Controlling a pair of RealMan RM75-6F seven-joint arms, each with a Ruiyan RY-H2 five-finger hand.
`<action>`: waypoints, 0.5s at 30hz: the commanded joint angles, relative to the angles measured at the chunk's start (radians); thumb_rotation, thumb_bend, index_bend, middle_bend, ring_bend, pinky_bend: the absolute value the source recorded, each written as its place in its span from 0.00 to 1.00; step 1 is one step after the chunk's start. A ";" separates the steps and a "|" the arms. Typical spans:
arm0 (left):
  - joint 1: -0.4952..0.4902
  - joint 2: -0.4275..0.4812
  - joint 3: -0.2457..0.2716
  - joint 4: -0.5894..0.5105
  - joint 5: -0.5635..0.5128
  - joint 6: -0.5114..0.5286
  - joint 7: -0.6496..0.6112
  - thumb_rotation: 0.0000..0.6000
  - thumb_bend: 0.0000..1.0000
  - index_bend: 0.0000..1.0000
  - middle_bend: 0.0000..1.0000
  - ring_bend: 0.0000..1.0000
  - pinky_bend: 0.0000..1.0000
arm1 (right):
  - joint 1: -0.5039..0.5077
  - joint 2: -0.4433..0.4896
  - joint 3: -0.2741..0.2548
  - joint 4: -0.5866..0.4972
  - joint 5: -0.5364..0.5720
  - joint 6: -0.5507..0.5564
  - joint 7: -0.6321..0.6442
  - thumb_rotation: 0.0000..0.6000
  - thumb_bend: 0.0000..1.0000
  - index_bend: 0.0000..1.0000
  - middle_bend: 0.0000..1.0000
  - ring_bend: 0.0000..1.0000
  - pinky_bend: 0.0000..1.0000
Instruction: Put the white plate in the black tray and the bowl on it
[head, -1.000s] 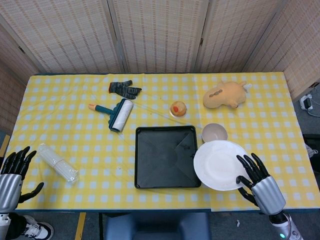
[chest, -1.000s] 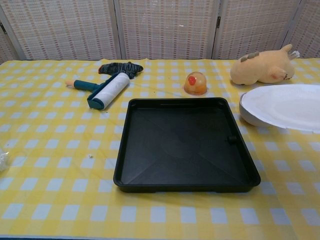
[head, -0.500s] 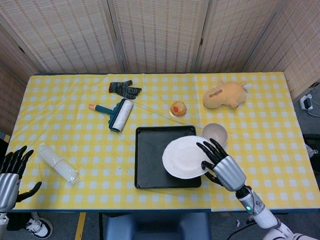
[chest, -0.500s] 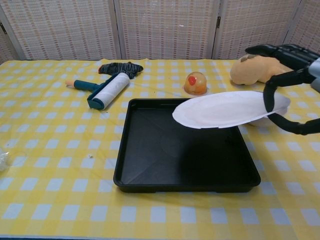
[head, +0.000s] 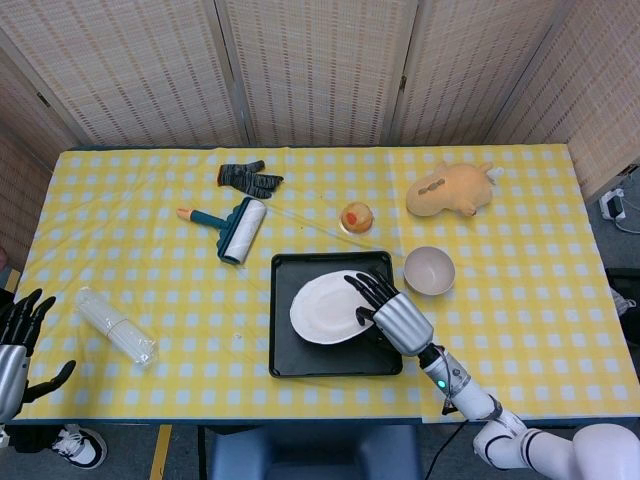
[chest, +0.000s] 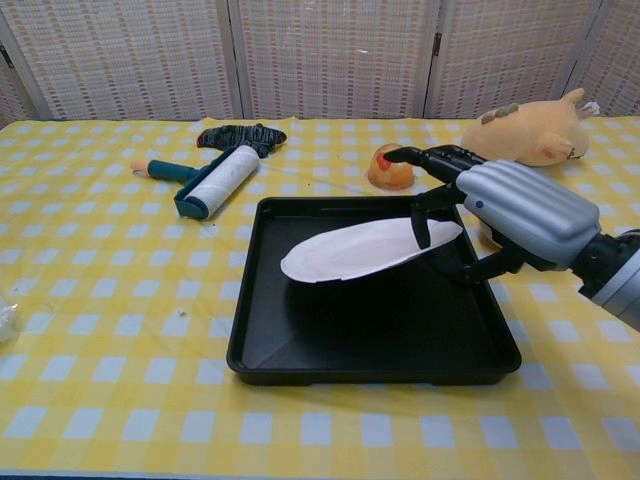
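Observation:
My right hand grips the white plate by its right rim. The plate hangs tilted over the middle of the black tray, its left edge lower, not resting on the tray floor. The beige bowl stands on the tablecloth just right of the tray's far right corner; in the chest view my right hand hides most of it. My left hand hovers open off the table's near left corner, holding nothing.
A lint roller and a dark glove lie at the far left. An orange dome toy sits behind the tray. A plush animal lies far right. A clear plastic bundle lies near left.
My right hand carried the plate leftward from beside the tray to over its middle and lowered it. The left hand drifted slightly left.

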 joint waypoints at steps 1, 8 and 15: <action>-0.002 0.000 -0.001 0.003 -0.005 -0.006 -0.007 1.00 0.28 0.00 0.00 0.01 0.00 | 0.032 -0.045 -0.002 0.056 0.019 -0.028 0.027 1.00 0.50 0.65 0.08 0.08 0.00; -0.004 0.000 -0.003 0.006 -0.006 -0.009 -0.015 1.00 0.28 0.00 0.00 0.01 0.00 | 0.062 -0.078 -0.014 0.108 0.041 -0.063 0.033 1.00 0.50 0.46 0.02 0.05 0.00; 0.004 0.003 -0.004 0.000 0.005 0.013 -0.026 1.00 0.28 0.00 0.00 0.01 0.00 | 0.096 -0.029 -0.019 0.008 0.073 -0.141 -0.016 1.00 0.50 0.19 0.00 0.00 0.00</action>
